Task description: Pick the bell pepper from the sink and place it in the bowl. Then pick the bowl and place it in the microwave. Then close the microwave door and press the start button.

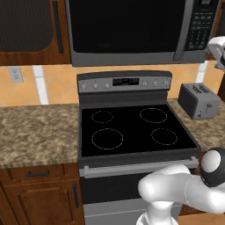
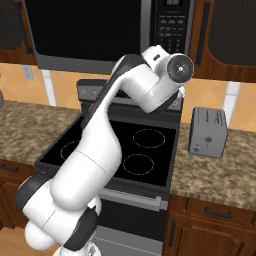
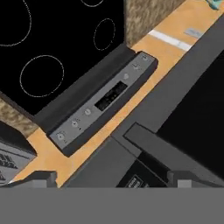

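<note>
The microwave (image 1: 127, 30) hangs over the stove, and its microwave door (image 1: 123, 24) looks shut, the long handle (image 1: 178, 30) beside the button panel (image 1: 200, 26). In the hand view my gripper (image 3: 114, 180) is open with nothing between the fingertips (image 3: 41, 177). It hovers close to the microwave's lower right front, near the handle (image 3: 166, 148) and the button panel (image 3: 135, 179). In the right base view my arm's wrist (image 2: 170, 67) is raised just below the button panel (image 2: 172, 25). The bell pepper, the sink and the bowl are out of view.
A black glass stove (image 1: 132, 127) with a grey control strip (image 1: 125, 82) sits under the microwave. A small grey toaster (image 1: 198, 100) stands on the granite counter (image 1: 35, 132) to the stove's right. Wooden cabinets (image 1: 30, 26) flank the microwave.
</note>
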